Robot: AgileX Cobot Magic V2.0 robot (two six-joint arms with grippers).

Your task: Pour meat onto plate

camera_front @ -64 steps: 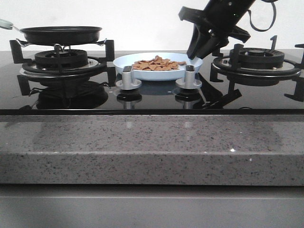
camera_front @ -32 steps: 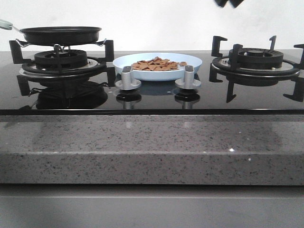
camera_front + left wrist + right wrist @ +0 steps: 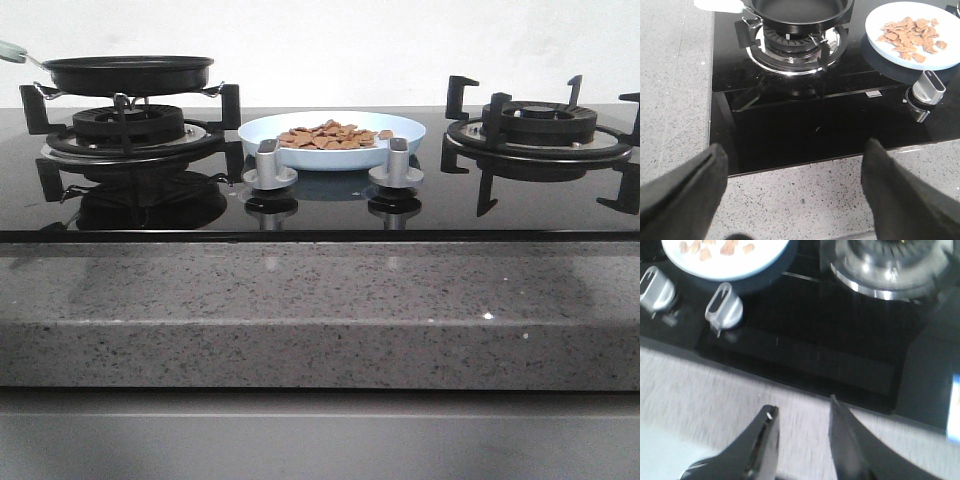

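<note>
The pale-blue plate (image 3: 332, 128) sits on the black glass hob between the two burners, with the heap of orange-brown meat slices (image 3: 330, 135) on it. Plate (image 3: 920, 50) and meat (image 3: 912, 32) also show in the left wrist view, and the plate (image 3: 725, 262) in the blurred right wrist view. Neither gripper shows in the front view. My left gripper (image 3: 792, 160) is open and empty over the granite counter's front edge. My right gripper (image 3: 802, 407) is open and empty, above the counter in front of the hob.
A black frying pan (image 3: 128, 72) with a pale handle rests on the left burner (image 3: 125, 125). The right burner (image 3: 540, 125) has a bare grate. Two silver knobs (image 3: 270, 165) (image 3: 397, 163) stand in front of the plate. A speckled granite counter (image 3: 320, 300) runs along the front.
My right arm was beside the plate's right rim earlier. It has lifted up and out of the front view. The plate and meat have not moved.
</note>
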